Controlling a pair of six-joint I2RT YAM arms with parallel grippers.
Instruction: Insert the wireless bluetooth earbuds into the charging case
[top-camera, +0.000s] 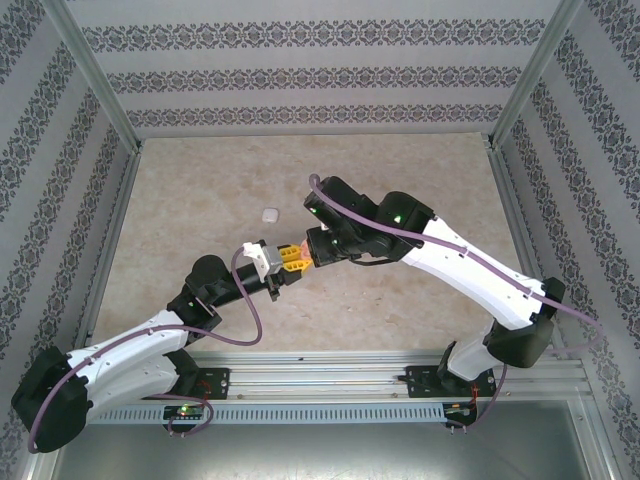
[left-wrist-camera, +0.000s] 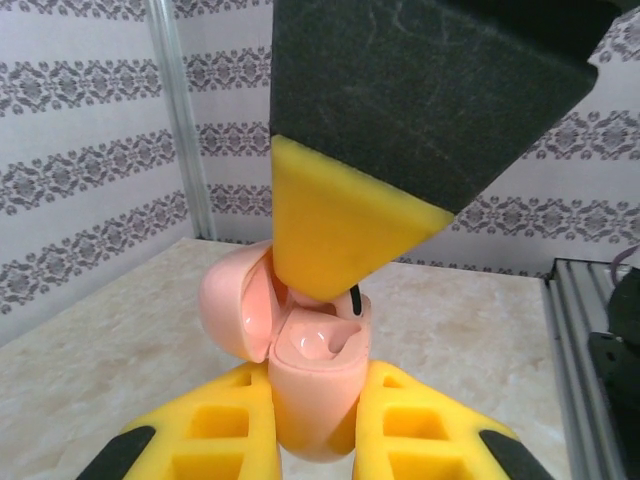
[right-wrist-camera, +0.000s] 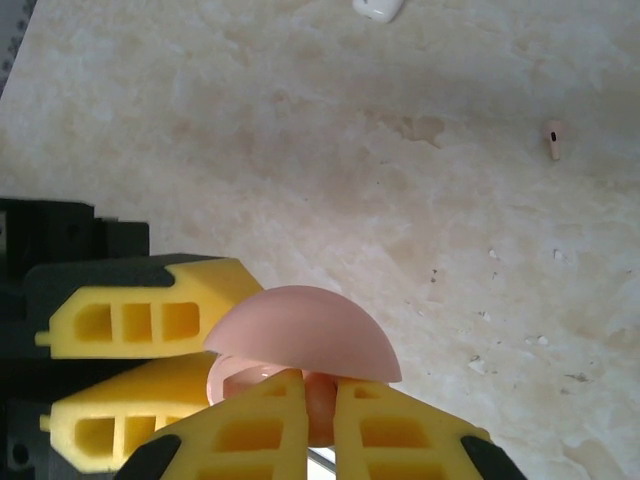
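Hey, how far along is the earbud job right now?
Done: the charging case is held up, lid open, clamped in the left gripper. In hand: the right gripper is at the case's opening, pinching a small pink piece, probably an earbud; whether it is seated is hidden. Left: another earbud lies loose on the table.

From the right gripper (top-camera: 297, 251), surface (top-camera: 420, 165) open toward twelve o'clock; white piece (top-camera: 268, 214) at twelve, left gripper (top-camera: 279, 266) with charging case (left-wrist-camera: 310, 400) at eight.
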